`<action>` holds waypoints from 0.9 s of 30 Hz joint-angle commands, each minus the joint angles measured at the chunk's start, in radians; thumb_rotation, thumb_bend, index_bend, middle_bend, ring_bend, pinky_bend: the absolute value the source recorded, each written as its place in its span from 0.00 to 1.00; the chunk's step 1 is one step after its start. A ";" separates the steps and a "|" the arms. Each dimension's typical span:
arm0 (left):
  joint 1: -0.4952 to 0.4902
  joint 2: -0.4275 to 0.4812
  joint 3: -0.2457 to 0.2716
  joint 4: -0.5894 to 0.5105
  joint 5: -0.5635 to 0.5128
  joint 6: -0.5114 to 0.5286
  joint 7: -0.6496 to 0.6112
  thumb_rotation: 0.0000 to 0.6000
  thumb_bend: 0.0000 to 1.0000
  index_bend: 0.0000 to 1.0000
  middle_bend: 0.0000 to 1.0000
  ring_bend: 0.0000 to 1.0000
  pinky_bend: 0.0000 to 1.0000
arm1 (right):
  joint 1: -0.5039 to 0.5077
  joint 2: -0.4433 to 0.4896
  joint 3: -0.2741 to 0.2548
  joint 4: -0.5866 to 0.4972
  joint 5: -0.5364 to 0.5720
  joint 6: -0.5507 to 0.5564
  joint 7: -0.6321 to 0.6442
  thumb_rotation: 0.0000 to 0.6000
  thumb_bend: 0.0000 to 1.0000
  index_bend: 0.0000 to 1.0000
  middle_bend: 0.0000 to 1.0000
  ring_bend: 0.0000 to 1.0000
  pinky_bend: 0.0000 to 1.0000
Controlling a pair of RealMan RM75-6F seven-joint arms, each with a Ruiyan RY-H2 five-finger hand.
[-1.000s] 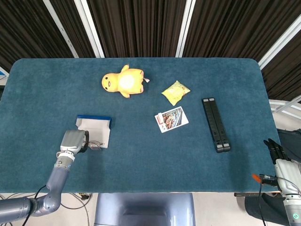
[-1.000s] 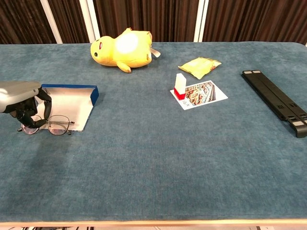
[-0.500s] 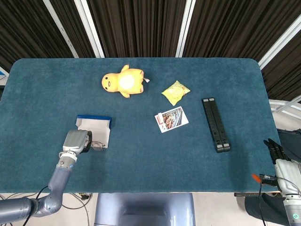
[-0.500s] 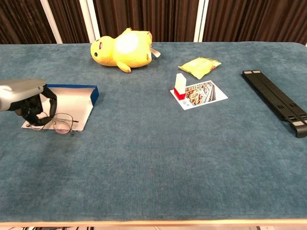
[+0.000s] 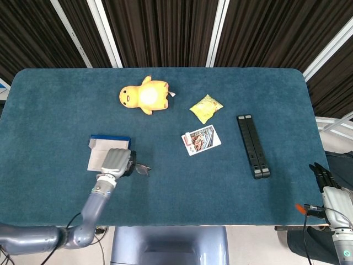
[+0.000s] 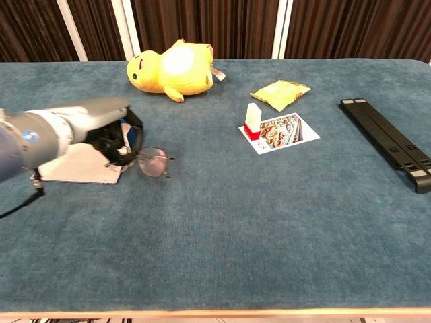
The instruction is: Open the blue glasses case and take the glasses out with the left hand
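A: Left part of the surface (image 6: 222, 229)?
B: The left hand (image 5: 117, 162) grips the glasses (image 6: 153, 162) just right of the open blue case (image 5: 102, 152), which lies flat. The near strip along the front edge is bare carpet.

A: Middle and far side?
B: Yellow plush toy (image 5: 144, 95) at the far left-centre; yellow packet (image 5: 206, 107) and a card (image 5: 202, 139) with a small upright box (image 6: 252, 121) right of centre. Open lane between the glasses and the card.

A: Right part?
B: Long black bar (image 5: 252, 146) lying front to back. The right hand (image 5: 326, 185) sits off the surface's right edge.

Yellow plush (image 5: 144, 95), snack bag (image 5: 206, 107), card (image 5: 201, 139), black bar (image 5: 253, 146).
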 commanded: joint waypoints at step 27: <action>0.133 0.132 0.096 -0.182 0.211 0.194 -0.159 1.00 0.26 0.28 0.47 0.40 0.55 | -0.004 -0.002 0.000 0.011 -0.011 0.014 -0.005 1.00 0.15 0.00 0.00 0.00 0.20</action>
